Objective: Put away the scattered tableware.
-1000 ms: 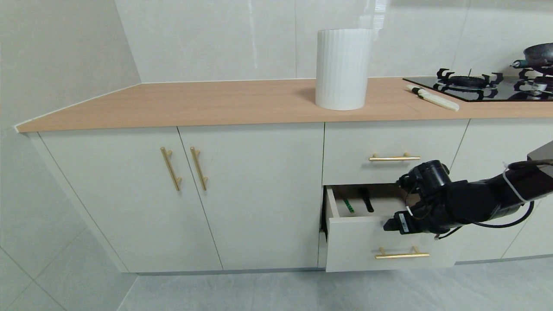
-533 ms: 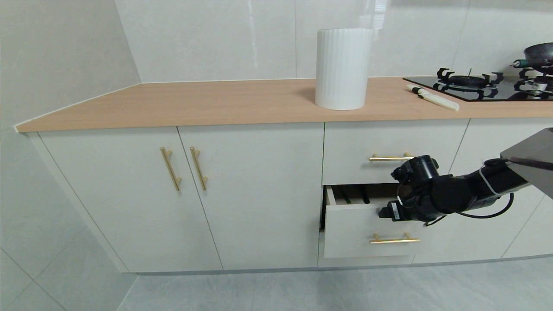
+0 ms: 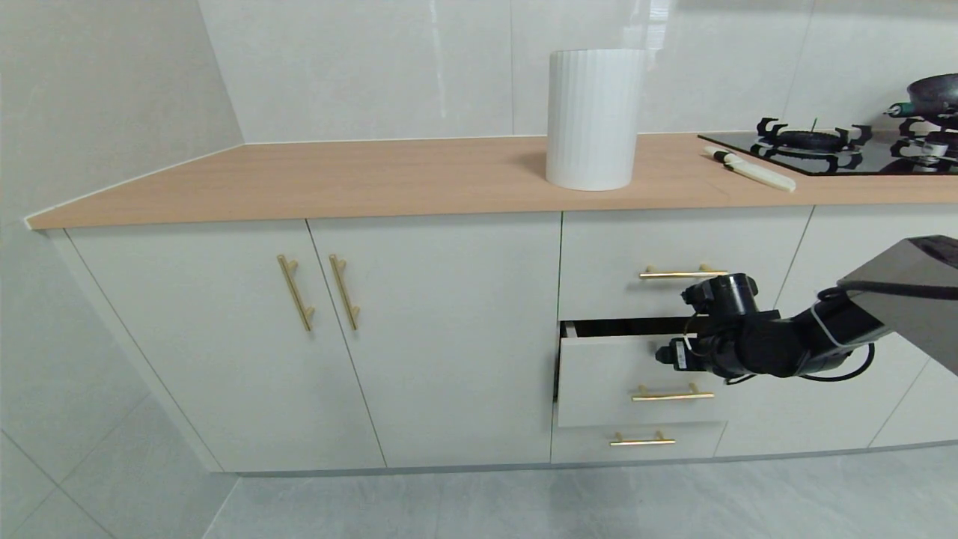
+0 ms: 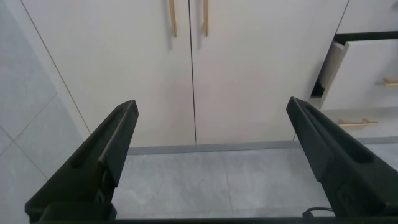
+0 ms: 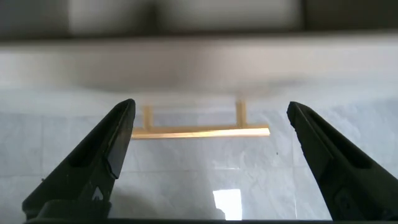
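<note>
The middle drawer (image 3: 599,374) of a pale kitchen cabinet stands a crack open, a dark slit showing along its top edge. The right pincer (image 3: 666,355) is held at the right part of that drawer's front panel, just above its gold handle (image 3: 672,394). In the right wrist view, the right pincer (image 5: 210,109) is spread wide, with the bar of the handle (image 5: 202,131) showing between its two black fingers (image 5: 106,155). Whether they touch the panel cannot be told.

A pale knife (image 3: 748,169) lies on the wooden desk (image 3: 374,176), above the drawer and off to its right, beside the edge of the black hob (image 3: 831,153). A white ribbed canister (image 3: 593,118) stands upright on the desk directly above the drawer.

The left pincer (image 4: 211,106), also spread wide, hangs over the grey floor (image 4: 205,180), well to the left of the drawer (image 4: 367,68) and facing the double doors (image 4: 189,62) with gold handles.
</note>
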You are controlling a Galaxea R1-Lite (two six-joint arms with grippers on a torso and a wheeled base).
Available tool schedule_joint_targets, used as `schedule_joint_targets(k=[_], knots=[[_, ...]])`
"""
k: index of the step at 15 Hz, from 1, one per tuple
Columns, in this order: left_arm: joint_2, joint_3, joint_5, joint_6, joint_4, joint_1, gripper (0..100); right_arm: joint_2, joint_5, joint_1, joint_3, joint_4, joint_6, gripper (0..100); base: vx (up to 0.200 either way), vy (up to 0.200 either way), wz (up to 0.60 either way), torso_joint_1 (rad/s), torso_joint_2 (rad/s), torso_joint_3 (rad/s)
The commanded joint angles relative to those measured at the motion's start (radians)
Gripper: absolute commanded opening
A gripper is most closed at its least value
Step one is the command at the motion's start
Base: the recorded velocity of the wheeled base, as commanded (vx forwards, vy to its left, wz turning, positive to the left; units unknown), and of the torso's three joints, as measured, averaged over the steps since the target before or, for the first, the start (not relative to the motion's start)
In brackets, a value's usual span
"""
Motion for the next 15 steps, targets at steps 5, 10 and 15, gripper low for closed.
schedule_joint_targets(k=[5,10,15], knots=[[0.0,0.0,0.0,0.0,0.0,0.0,100,0.065,-0.047,0.002,-0.006,-0.15,0.038,100,0.0,0.0,0.0,0.0,0.0,0.0],[0.0,0.0,0.0,0.0,0.0,0.0,100,0.122,-0.104,0.002,-0.01,-0.308,0.041,100,0.0,0.0,0.0,0.0,0.0,0.0],[0.0,0.0,0.0,0.0,0.0,0.0,100,0.142,-0.123,0.002,-0.036,-0.34,0.044,100,0.0,0.0,0.0,0.0,0.0,0.0]])
